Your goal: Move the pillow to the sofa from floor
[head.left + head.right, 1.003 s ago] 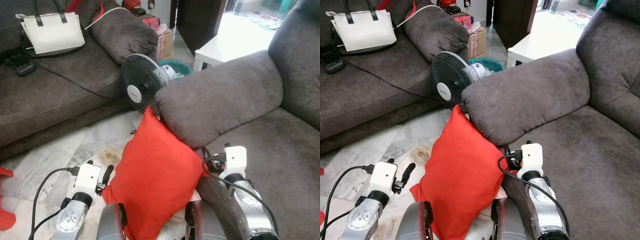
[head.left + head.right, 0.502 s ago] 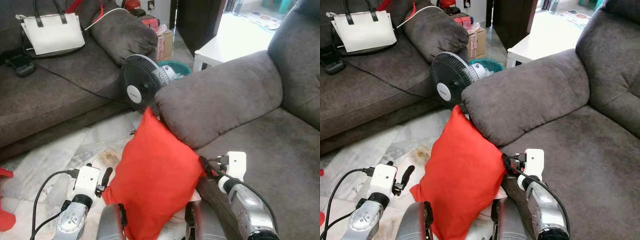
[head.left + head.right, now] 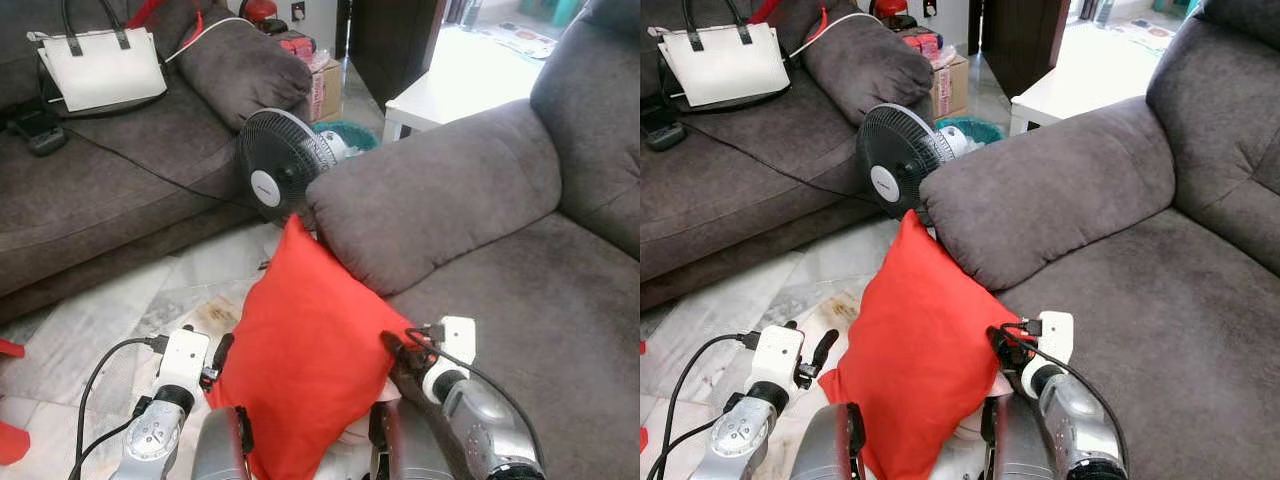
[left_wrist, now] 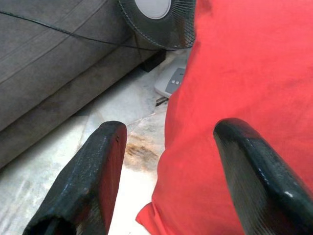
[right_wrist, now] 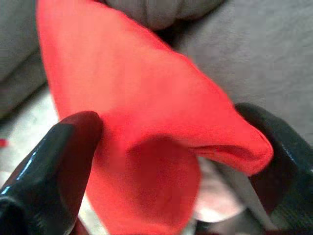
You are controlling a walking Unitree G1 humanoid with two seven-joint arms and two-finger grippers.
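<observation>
A red pillow [image 3: 310, 350] stands on one corner on the marble floor and leans against the grey sofa's armrest [image 3: 430, 200]. My left gripper [image 3: 222, 352] is open at the pillow's left corner. In the left wrist view the pillow [image 4: 244, 73] has its edge between the two black fingers [image 4: 88, 181]. My right gripper [image 3: 395, 350] is open at the pillow's right corner, against the sofa front. In the right wrist view that red corner [image 5: 195, 127] lies between the spread fingers [image 5: 54, 161], its tip touching one of them.
A black standing fan [image 3: 280, 175] stands just behind the pillow, beside the armrest. A second grey sofa [image 3: 100, 200] on the left carries a white handbag [image 3: 100, 65] and a cable. The sofa seat [image 3: 540, 300] lies to the right. A white table [image 3: 450, 90] stands beyond.
My right gripper has come down and leftward off the sofa seat edge onto the pillow's right corner. The left gripper has edged slightly closer to the pillow. The pillow has not moved.
</observation>
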